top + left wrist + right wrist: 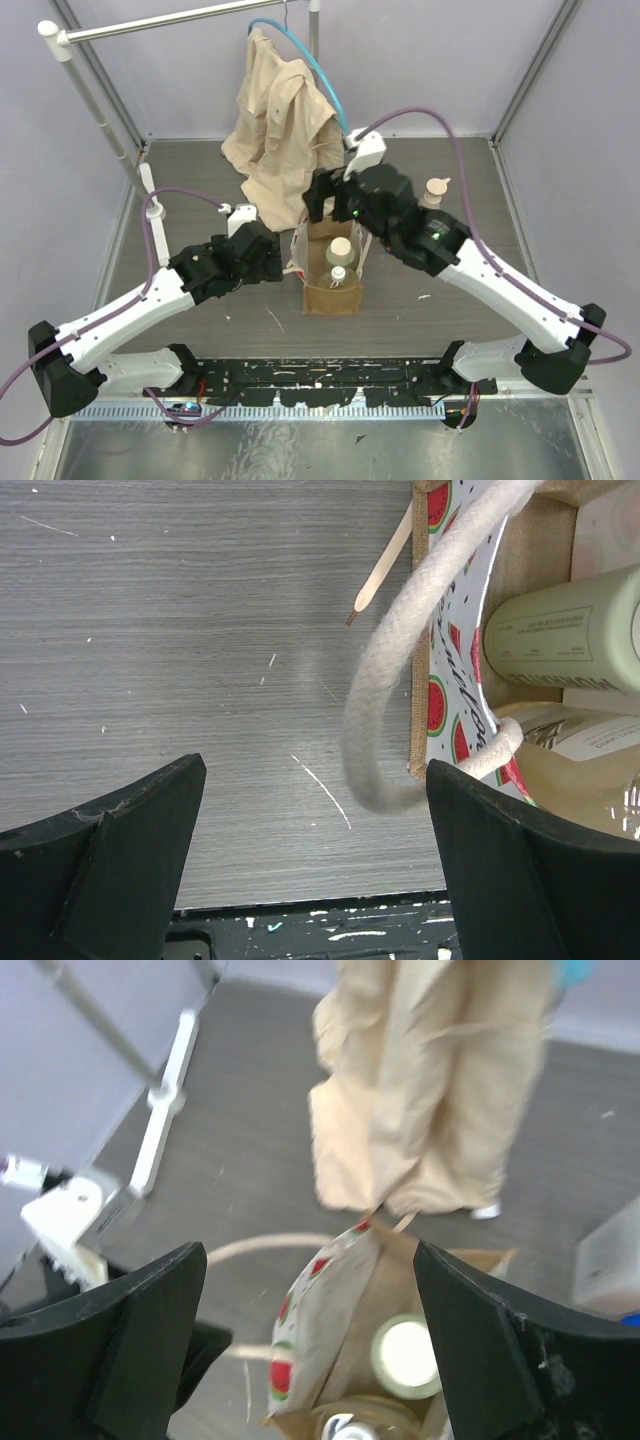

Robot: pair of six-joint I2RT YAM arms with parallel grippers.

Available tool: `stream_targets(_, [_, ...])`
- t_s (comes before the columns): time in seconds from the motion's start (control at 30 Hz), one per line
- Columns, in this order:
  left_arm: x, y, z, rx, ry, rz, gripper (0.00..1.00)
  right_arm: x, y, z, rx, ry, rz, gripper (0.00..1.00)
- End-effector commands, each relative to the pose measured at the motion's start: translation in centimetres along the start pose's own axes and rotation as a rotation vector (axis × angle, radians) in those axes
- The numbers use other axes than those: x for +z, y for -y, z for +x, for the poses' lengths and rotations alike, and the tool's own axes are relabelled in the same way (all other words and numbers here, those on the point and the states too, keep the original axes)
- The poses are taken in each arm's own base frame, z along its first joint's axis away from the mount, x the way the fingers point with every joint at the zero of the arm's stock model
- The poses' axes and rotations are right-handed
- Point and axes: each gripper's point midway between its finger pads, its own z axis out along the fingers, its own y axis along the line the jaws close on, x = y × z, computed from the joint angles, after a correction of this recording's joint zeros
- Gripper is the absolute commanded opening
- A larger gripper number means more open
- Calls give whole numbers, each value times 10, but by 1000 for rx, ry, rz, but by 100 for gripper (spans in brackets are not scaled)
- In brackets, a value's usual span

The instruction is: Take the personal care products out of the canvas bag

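1. Right pincer (307,1250): my fingers are spread wide with nothing between them, so it is released. It hangs above the open mouth of the canvas bag (332,298) and looks down into it
2. Left pincer (315,765): my fingers are also wide apart and empty. It sits low, just beside the bag's left side, and I see no contact with the cloth
3. Cream loop handle (365,710): it droops off the bag's left edge, in the gap ahead of my left fingers and closer to the one on the bag's side
4. The bag stands upright on the grey table (200,190), between my two pincers. Its mouth is open and a plain brown lining shows inside
5. Inside the bag: a pale olive bottle with cream cap (340,248), cap up. A clear bottle with white cap (337,273) sits on the near side of it. I cannot tell whether the two touch
6. Outside the bag: a peach pump-top bottle (435,192) stands upright on the table to the bag's right, partly hidden by my right arm
7. Beyond the bag: a beige shirt (280,130) hangs on a blue hanger (300,45) from a metal rail (170,22). Its hem comes down just behind the bag's far edge
8. Right wrist view, to the bag's right: a pale shape at the picture's edge, too blurred to identify
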Motion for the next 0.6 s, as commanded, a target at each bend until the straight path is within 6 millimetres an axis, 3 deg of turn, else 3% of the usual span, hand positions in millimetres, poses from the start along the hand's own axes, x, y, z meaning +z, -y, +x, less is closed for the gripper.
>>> stream_targets(0.0, [0, 8, -3, -14, -7, 18, 99, 20, -22, 67, -9, -137, 7, 90])
stream_targets(0.17, [-1, 7, -4, -13, -6, 20, 99, 35, -6, 123, -36, -259, 104, 90])
stream_targets(0.33, [-4, 1, -5, -6, 8, 8, 99, 37, 14, 176, -49, -366, 185, 89])
stream_targets(0.43, [-4, 0, -4, -8, 9, 9, 98, 33, 30, 196, -57, -381, 235, 89])
stream_targets(0.57, [-1, 1, -1, -8, 0, 13, 99, 28, 46, 206, -80, -392, 300, 88])
